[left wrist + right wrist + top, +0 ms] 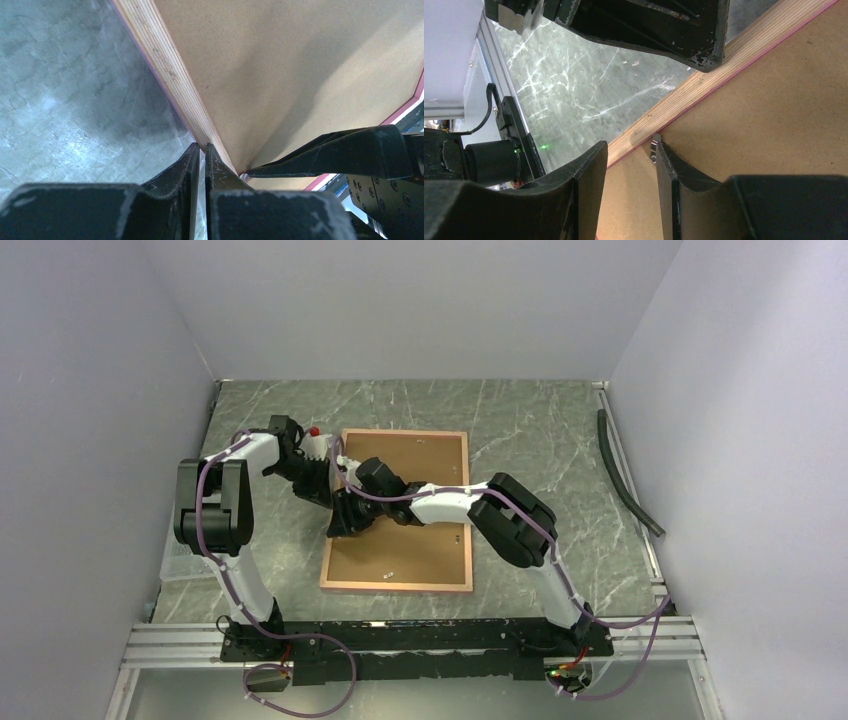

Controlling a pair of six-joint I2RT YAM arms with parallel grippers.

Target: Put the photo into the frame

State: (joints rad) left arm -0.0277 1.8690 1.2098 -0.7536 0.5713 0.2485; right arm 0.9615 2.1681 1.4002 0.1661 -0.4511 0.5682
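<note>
- The large rectangular picture frame (398,587), with a narrow pink border and a light brown wooden rear, lies rear side up near the middle of the grey-green marbled surface (540,430).
- A flat brown backing board (425,555) fills the recess of the frame. The photo is not visible in any view, and it cannot be told whether it lies under the board.
- The left end effector (202,147) is clenched to a hairline slit, with its tips at the frame's left wooden rim. It cannot be told whether anything is pinched.
- The right end effector (631,150) is released. Its fingers straddle the inner edge of the same rim, and one finger touches a small silver metal tab (654,148).
- Handling, as a judgement: the frame is probably stiff and fairly heavy, and any pane faces down and is breakable. Take hold at the wooden rim. The photo is probably light, floppy and easily creased, so lift it by an edge.
- Room: bare surface shows on every side of the frame, widest to the right. Both arms crowd the left rim, close together. A black flexible hose (625,475) lies well apart, by the right wall.
</note>
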